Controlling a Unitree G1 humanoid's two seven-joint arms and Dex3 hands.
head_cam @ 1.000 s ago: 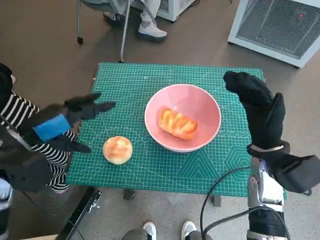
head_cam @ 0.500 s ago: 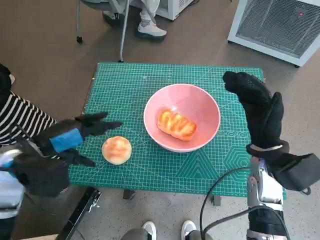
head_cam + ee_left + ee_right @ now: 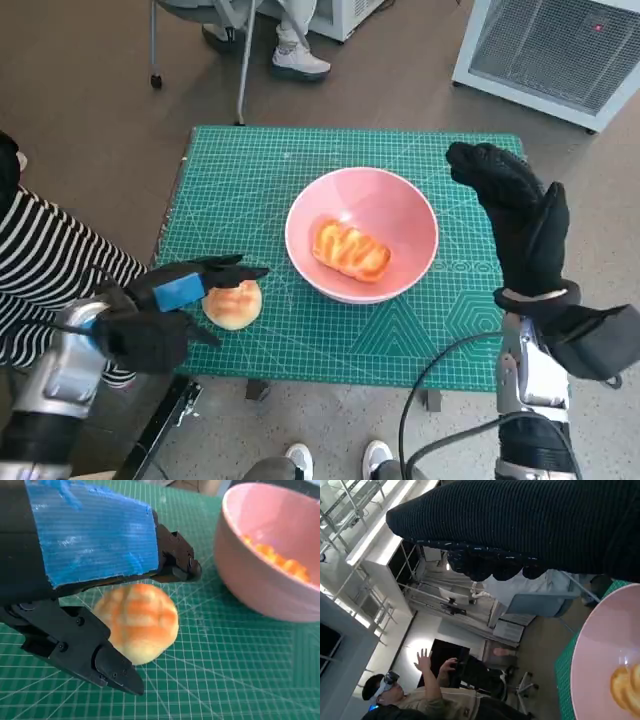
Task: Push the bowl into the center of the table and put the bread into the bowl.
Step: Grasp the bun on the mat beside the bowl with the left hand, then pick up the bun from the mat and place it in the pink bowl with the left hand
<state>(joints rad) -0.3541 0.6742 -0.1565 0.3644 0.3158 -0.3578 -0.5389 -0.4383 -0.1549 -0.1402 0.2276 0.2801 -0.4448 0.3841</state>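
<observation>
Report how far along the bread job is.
Done: the pink bowl sits near the table's middle, one bread roll inside. In hand: the left hand reaches over the round bun, not visibly gripping. Left: grasp it, drop it in. The right hand waits beside the bowl.

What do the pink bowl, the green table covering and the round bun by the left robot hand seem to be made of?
Pink bowl: smooth, evenly coloured with a soft sheen, probably plastic or glazed ceramic; the look leaves it open.
Green covering: matte with a printed white grid and angle lines, apparently a rubbery cutting mat.
Round bun: golden scored crust that looks baked, though a toy replica cannot be ruled out.
</observation>
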